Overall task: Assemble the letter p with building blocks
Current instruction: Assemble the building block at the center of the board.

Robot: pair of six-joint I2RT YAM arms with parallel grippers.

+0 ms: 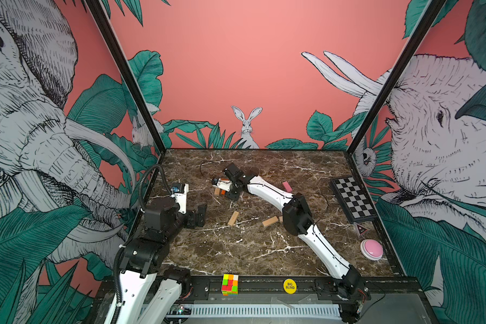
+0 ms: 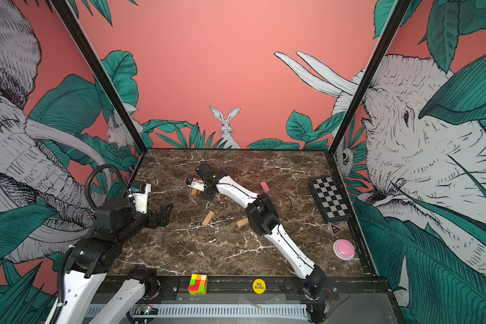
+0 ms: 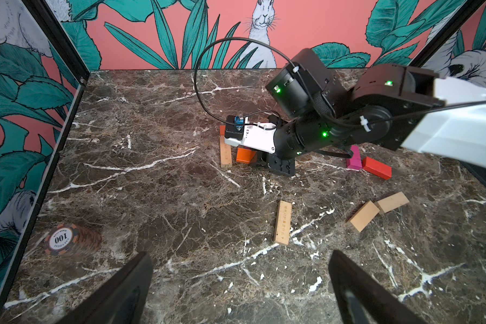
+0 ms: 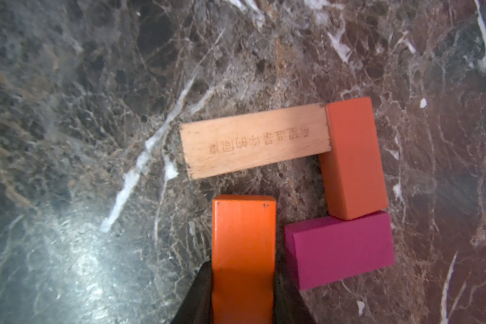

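Note:
My right gripper point(image 4: 243, 270) is shut on a bright orange block point(image 4: 243, 241), held low over the marble at the back middle point(image 1: 222, 192). Just past its free end lies a tan block point(image 4: 254, 140), joined at a right angle to a darker orange block point(image 4: 352, 157), which meets a magenta block point(image 4: 340, 249). More blocks lie loose: three tan point(image 3: 282, 222) point(image 3: 363, 216) point(image 3: 392, 202), a red one point(image 3: 376, 167) and a magenta one point(image 3: 354, 160). My left gripper point(image 3: 240, 269) point(image 1: 197, 216) hovers open and empty at the left.
A chessboard point(image 1: 352, 197), a small triangular card point(image 1: 361, 229) and a pink button point(image 1: 371, 248) line the right edge. A puzzle cube point(image 1: 230, 284) and a yellow disc point(image 1: 289, 285) sit on the front rail. A poker chip stack point(image 3: 61, 239) stands near the left wall.

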